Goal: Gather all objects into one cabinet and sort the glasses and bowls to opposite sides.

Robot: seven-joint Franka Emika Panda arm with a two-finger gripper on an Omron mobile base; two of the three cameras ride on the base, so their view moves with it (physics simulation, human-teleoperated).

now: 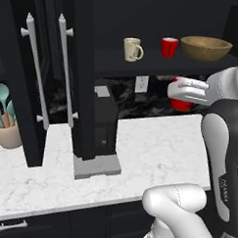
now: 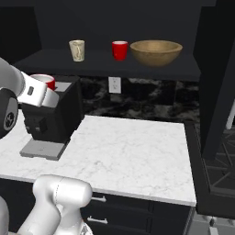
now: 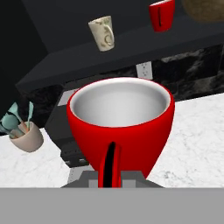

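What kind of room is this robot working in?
Most likely a home kitchen: a white marble counter holds a black coffee machine, an open wall cabinet shelves a mug and wooden bowl.

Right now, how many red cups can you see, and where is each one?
2. One red cup stands on the cabinet shelf, between the cream mug and the wooden bowl. The other red cup is held in the jaws, above the counter.
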